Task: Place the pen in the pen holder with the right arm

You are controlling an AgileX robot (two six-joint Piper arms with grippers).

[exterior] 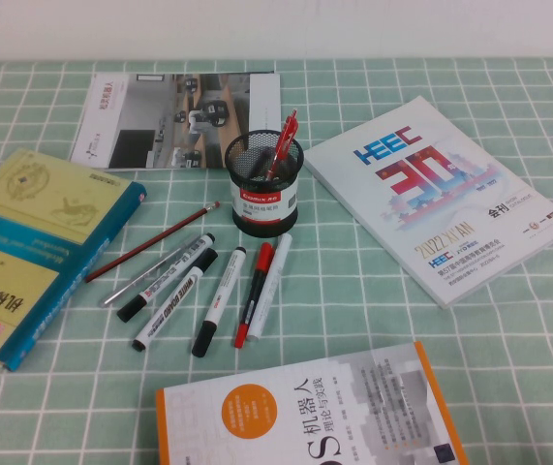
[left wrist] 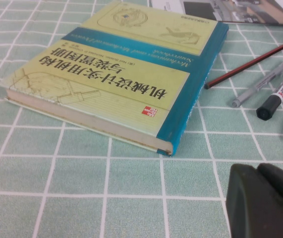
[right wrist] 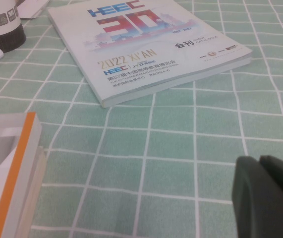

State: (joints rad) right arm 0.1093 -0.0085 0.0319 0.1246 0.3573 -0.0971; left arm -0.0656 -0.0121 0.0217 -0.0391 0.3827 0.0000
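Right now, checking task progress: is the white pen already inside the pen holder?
No, the white pen lies flat on the table beside the red-capped marker, outside the pen holder.

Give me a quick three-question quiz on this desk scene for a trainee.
1. True or false: the pen is already in the pen holder.
2. What lies right beside the pen? A red-capped marker; B ruler; C scissors.
3. Fill in: the right hand, low over the table by the HEEC booklet, is ____.
Key: 1 false, it lies on the table. 2 A. 3 shut. The left hand sits low near the yellow-green book.
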